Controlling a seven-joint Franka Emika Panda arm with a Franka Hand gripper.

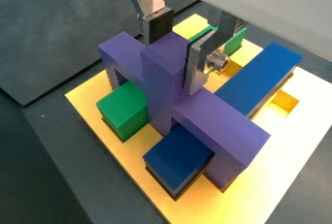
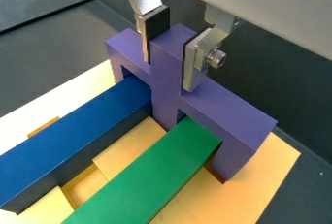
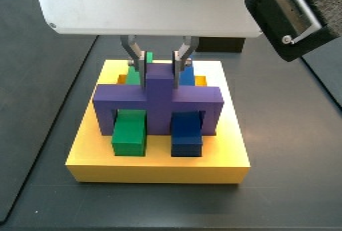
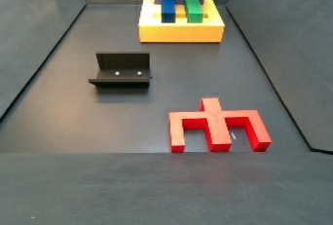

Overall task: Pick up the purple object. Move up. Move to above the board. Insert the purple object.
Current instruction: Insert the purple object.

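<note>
Currently gripper above board, fingers either side of purple object's upright stem, pads against it, so clamped on it. Purple object sits on board, crossbar spanning green bar and blue bar, legs down beside them. Fixture and red piece well apart on floor.

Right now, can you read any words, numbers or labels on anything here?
None: no writing, number or sign shows in any view.
The purple object, the board, the gripper around the purple object, the fixture and the red piece all look plain.
</note>
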